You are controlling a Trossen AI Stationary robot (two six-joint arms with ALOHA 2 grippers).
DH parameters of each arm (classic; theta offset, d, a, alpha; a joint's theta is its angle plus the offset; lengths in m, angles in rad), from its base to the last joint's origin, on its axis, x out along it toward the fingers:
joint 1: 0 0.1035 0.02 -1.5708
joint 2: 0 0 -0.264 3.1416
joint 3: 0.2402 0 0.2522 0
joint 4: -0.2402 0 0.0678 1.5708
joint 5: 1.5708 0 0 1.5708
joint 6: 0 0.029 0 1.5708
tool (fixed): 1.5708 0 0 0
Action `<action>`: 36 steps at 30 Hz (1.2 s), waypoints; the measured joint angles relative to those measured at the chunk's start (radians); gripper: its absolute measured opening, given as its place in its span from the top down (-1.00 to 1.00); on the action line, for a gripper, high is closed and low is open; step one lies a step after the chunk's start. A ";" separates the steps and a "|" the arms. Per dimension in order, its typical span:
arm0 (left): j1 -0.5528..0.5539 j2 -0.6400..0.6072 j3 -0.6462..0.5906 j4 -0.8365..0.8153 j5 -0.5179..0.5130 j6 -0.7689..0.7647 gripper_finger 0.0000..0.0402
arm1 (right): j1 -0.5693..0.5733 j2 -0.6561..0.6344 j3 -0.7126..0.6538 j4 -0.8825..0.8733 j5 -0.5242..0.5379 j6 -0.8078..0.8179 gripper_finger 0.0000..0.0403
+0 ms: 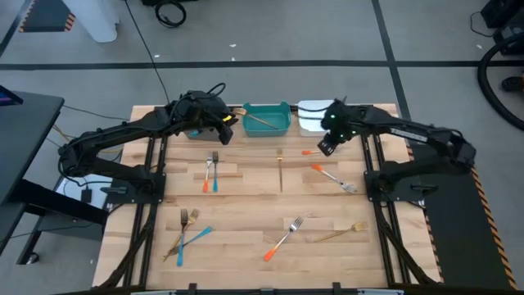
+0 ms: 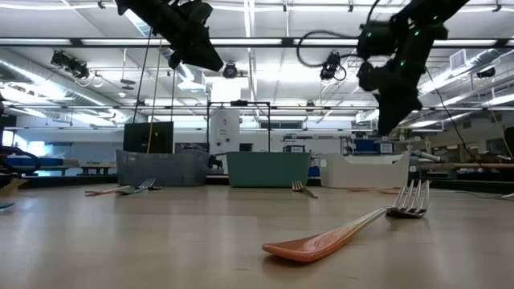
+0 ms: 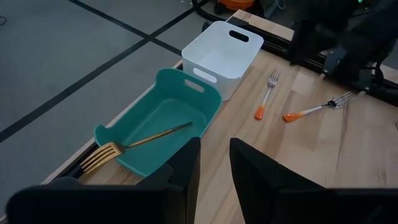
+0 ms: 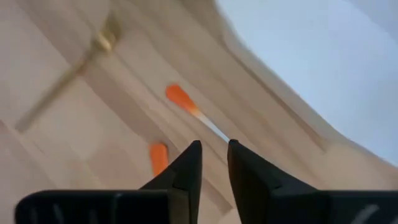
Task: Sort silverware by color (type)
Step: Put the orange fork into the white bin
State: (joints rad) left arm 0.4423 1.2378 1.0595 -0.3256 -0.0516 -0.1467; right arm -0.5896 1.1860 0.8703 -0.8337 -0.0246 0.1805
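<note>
Silverware lies scattered on the wooden table (image 1: 246, 205). My right gripper (image 1: 326, 148) hangs open and empty, near the white bin (image 1: 313, 116). Below it lie two orange-handled forks, one (image 4: 186, 102) with its silver shaft running toward my fingertips, the other (image 4: 158, 155) beside it. Above the table near the teal bin (image 1: 268, 120), my left gripper (image 3: 214, 162) is open and empty. That bin holds a gold fork (image 3: 140, 143). Nearer lie an orange and blue pair (image 1: 210, 174), a gold piece (image 1: 280, 170), an orange fork (image 1: 334, 177), and more gold, blue and orange pieces.
Three bins stand in a row at the far edge: grey (image 2: 161, 167), teal (image 2: 267, 168) and white (image 2: 365, 170). My left arm covers most of the grey one from above. An orange fork (image 2: 345, 233) lies close to the near edge. Black frame rails run along both table sides.
</note>
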 joint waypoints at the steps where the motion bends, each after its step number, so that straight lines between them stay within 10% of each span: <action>1: 0.000 0.000 0.000 0.000 0.000 0.000 0.52 | 0.000 0.030 0.000 0.000 0.000 -0.034 0.54; 29: 0.000 0.000 0.000 -0.001 0.000 -0.025 0.52 | -0.013 0.474 0.004 0.083 0.083 -0.374 0.50; 36: 0.000 0.000 0.000 -0.001 0.000 -0.024 0.52 | -0.015 0.502 0.006 0.071 0.006 -0.304 0.88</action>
State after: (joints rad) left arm 0.4419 1.2381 1.0595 -0.3267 -0.0513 -0.1711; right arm -0.6044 1.6878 0.8764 -0.7623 -0.0188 -0.1230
